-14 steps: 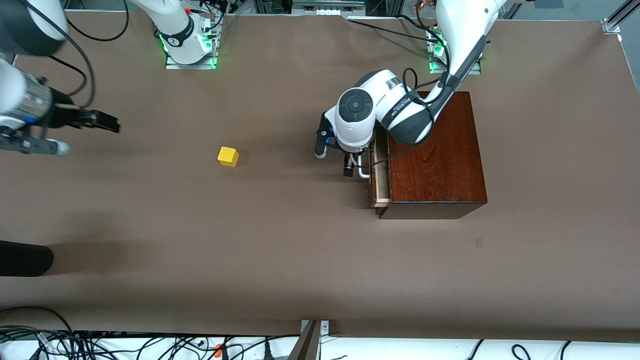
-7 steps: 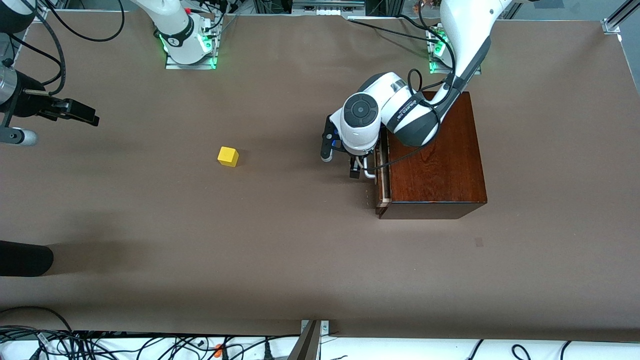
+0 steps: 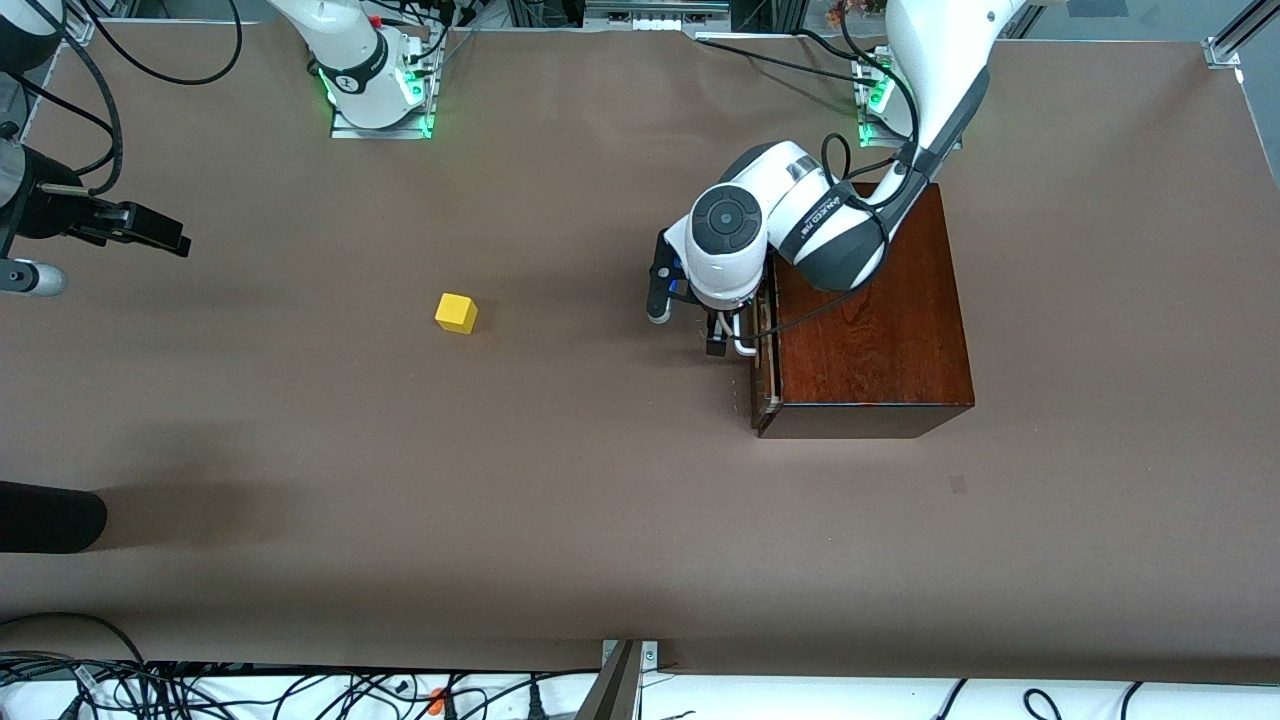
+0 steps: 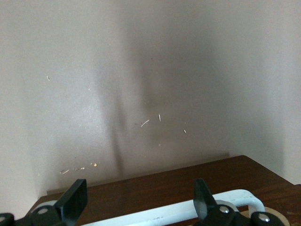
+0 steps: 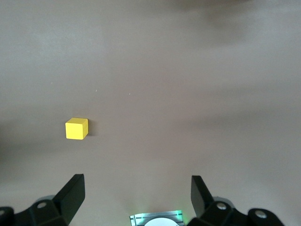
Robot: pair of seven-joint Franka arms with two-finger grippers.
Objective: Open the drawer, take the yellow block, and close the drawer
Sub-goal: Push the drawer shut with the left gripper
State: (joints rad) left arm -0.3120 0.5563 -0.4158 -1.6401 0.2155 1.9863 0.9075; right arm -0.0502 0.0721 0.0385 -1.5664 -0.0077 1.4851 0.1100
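The yellow block (image 3: pixel 456 313) (image 5: pixel 76 128) lies on the bare brown table, toward the right arm's end. The drawer (image 3: pixel 762 365) (image 4: pixel 155 188) of the dark wooden box (image 3: pixel 880 310) is pushed almost flush, with only a thin pale strip showing. My left gripper (image 3: pixel 722 335) (image 4: pixel 138 207) is open in front of the drawer. Its fingers stand wide apart, both on the same side of the white handle (image 3: pixel 742 346) (image 4: pixel 178 211), close against it. My right gripper (image 3: pixel 150 228) (image 5: pixel 136 197) hangs open and empty over the table's edge at the right arm's end, away from the block.
A dark rounded object (image 3: pixel 50 515) juts in at the table's edge at the right arm's end. The right arm's base plate (image 3: pixel 378 100) (image 5: pixel 157 220) glows green. Cables (image 3: pixel 250 690) lie along the edge nearest the front camera.
The left gripper has moved toward the box and the drawer has slid in from partly open to almost flush. The right arm has drawn back toward the table's end.
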